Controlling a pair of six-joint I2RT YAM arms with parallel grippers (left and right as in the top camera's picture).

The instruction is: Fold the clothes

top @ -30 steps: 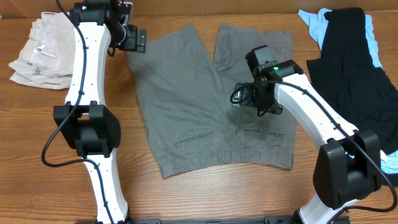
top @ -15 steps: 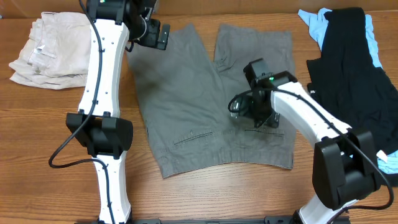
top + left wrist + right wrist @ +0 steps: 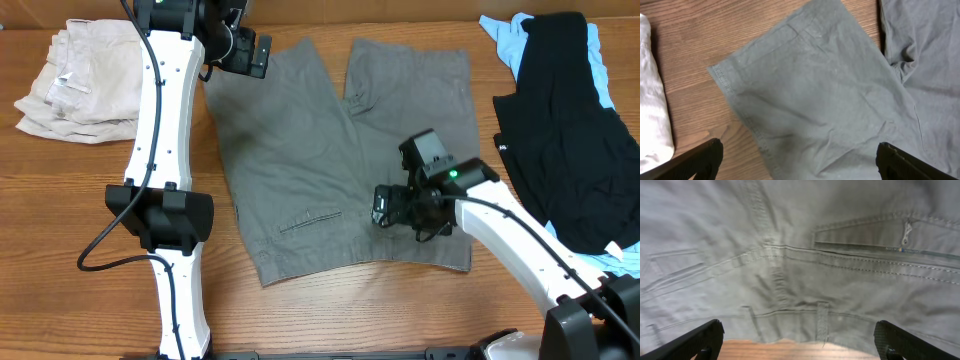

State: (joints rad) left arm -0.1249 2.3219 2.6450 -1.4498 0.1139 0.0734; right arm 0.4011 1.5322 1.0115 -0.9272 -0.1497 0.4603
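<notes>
L gripper point(image 3: 252, 55) above shorts point(image 3: 330, 140) hem, R gripper point(image 3: 384, 206) low by waistband, both jaws apart, prob. off cloth.

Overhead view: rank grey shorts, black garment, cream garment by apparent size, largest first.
1. grey shorts: spread flat, clearly the largest.
2. black garment: smaller, though the frame edge cuts it off, so its full extent is unknown.
3. cream garment: a compact pile, the smallest.
</notes>
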